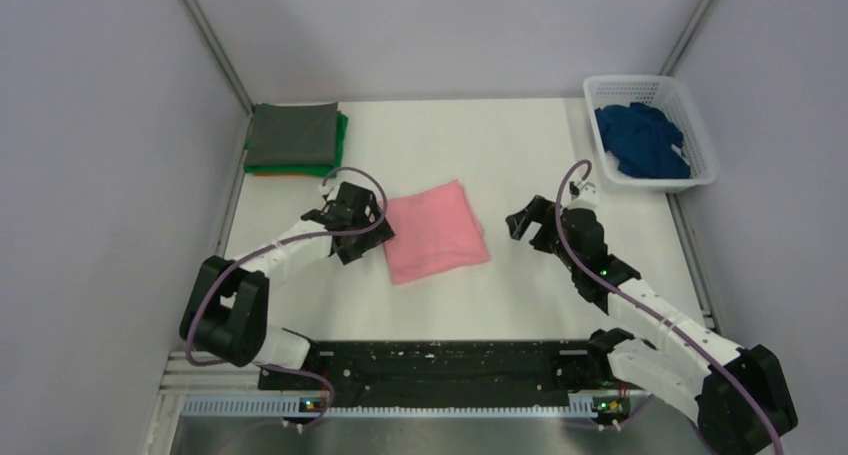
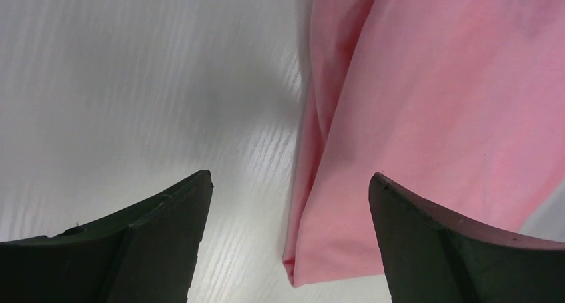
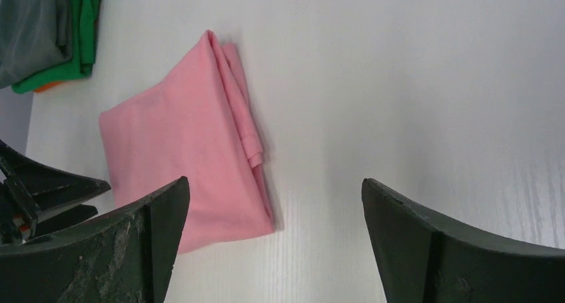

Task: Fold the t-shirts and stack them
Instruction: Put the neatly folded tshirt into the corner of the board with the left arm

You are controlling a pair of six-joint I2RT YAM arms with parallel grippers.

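A salmon-pink t-shirt [image 1: 434,231] lies folded into a rectangle at the table's middle. My left gripper [image 1: 368,237] stands open at its left edge; in the left wrist view the pink shirt's folded corner [image 2: 333,236] lies between the spread fingers, not pinched. My right gripper [image 1: 527,225] is open a little to the right of the shirt, apart from it, and its wrist view shows the pink shirt [image 3: 186,156] ahead on the left. A grey shirt [image 1: 291,135] tops a stack over a green one [image 1: 340,143] at the back left. A dark blue shirt [image 1: 640,140] lies crumpled in the basket.
The white lattice basket [image 1: 705,145] stands at the back right corner. An orange edge [image 3: 46,86] peeks from under the green shirt in the stack. Grey walls close in the table on the left, back and right.
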